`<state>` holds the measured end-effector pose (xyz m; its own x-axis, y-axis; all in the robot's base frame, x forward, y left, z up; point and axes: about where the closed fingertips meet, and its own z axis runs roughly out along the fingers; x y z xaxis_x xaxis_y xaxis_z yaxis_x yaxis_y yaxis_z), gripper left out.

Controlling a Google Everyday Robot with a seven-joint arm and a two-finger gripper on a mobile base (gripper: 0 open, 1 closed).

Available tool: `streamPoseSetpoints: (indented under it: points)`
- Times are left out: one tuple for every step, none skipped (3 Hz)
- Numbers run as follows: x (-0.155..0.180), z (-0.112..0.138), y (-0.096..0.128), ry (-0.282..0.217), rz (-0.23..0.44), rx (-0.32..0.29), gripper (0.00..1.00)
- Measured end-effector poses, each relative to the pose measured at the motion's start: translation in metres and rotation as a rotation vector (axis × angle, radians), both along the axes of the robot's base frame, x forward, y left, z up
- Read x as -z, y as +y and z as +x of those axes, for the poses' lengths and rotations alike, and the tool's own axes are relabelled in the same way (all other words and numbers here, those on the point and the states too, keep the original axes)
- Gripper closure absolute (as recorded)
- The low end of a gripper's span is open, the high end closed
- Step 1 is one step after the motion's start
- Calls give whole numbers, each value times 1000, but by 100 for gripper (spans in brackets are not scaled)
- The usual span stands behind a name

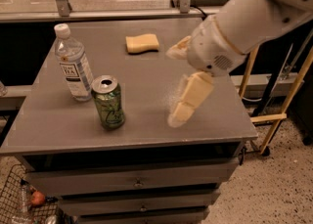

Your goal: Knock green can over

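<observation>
The green can [108, 103] stands upright on the grey table [146, 120], near its front left, silver top with pull tab facing up. My gripper [173, 85] hangs over the table's right half, to the right of the can and well apart from it. Its two cream fingers [190, 97] are spread wide, open and empty, pointing left and down toward the table top. The white arm comes in from the upper right.
A clear plastic water bottle [73, 64] stands just behind and left of the can. A yellow sponge [142, 43] lies at the back middle. A yellow frame [283, 88] stands right of the table. A wire basket [19, 203] sits on the floor at the lower left.
</observation>
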<state>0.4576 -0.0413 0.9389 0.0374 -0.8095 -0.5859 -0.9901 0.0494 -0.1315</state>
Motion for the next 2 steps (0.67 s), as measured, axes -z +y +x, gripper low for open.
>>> streamPoseSetpoints:
  points:
    - [6, -2, 13, 15, 4, -8, 0]
    - [11, -2, 18, 22, 21, -4, 0]
